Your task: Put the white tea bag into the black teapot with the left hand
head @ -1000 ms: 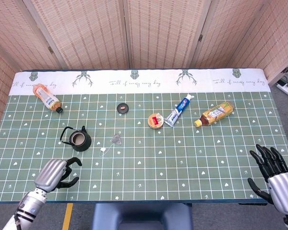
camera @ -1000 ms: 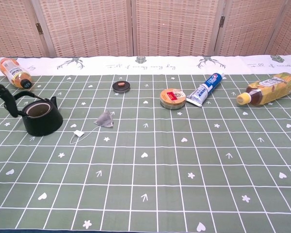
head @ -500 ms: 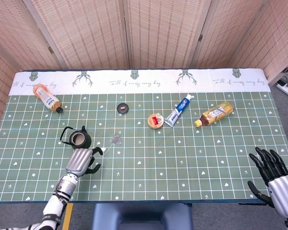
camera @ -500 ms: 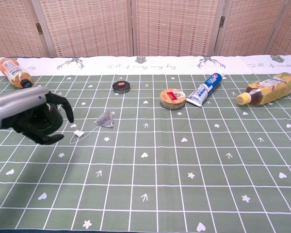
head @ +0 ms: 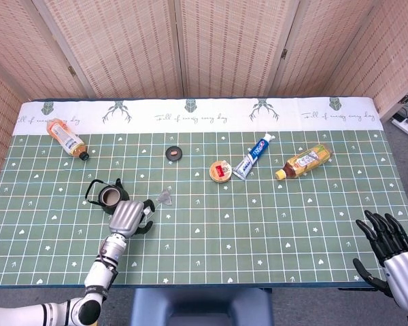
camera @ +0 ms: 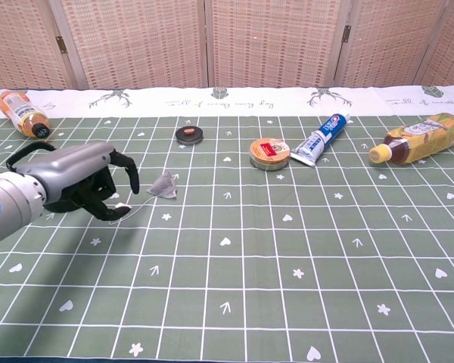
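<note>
One white tea bag point(camera: 165, 184) lies on the table point(camera: 287, 257), right of the black teapot point(head: 107, 196). I see my left hand point(camera: 87, 180) beside it, fingers curled, empty; right hand point(head: 387, 252) spread.

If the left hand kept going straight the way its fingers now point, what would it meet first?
Probably the white tea bag. The left hand reaches toward the robot's right, fingers curled near the bag's tag and string. The black teapot sits behind it, off that line. Depth between fingers and tag is unclear.
</note>
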`<state>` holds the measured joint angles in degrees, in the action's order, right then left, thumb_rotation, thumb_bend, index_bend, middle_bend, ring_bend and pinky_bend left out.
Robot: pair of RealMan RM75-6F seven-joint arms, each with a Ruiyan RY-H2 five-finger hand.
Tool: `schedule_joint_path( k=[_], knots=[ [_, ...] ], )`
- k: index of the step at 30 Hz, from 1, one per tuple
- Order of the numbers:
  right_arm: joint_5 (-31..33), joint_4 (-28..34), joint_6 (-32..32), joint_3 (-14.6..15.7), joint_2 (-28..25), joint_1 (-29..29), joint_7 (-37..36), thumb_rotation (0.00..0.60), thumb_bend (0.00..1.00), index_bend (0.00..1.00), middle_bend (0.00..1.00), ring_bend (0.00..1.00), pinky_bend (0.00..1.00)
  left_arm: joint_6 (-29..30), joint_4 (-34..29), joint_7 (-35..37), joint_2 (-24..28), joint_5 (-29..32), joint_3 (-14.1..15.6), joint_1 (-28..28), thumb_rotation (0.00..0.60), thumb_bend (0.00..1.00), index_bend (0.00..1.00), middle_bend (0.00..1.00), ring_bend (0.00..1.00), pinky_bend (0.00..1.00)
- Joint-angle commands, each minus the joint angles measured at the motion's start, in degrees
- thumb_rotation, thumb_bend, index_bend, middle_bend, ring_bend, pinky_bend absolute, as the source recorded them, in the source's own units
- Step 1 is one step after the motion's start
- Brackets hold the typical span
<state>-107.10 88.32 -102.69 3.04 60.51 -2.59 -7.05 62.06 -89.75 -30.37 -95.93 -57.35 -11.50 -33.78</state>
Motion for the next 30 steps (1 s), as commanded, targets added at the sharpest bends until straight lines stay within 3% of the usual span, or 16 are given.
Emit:
schedule_joint_path(
  k=[1,30],
  knots=[
    [0.04,-0.09,0.18,0.06,-0.13,0.12,-0.29,0.600,0.36,0.00,0.00,0.00,0.00,-1.29,3.06,1.16,-1.46,0.54,0.07,-1.11,0.600,0.40,0.46,1.00,1.00,1.00],
    [1.14,0.01,0.35,-0.17,-0.47,0.14,-1.26,0.600,0.37,0.00,0.00,0.00,0.00,-4.88,11.35,0.23,-3.23,7.66,0.06,-4.67,0.600,0.40,0.48,1.00,1.00,1.00]
  ],
)
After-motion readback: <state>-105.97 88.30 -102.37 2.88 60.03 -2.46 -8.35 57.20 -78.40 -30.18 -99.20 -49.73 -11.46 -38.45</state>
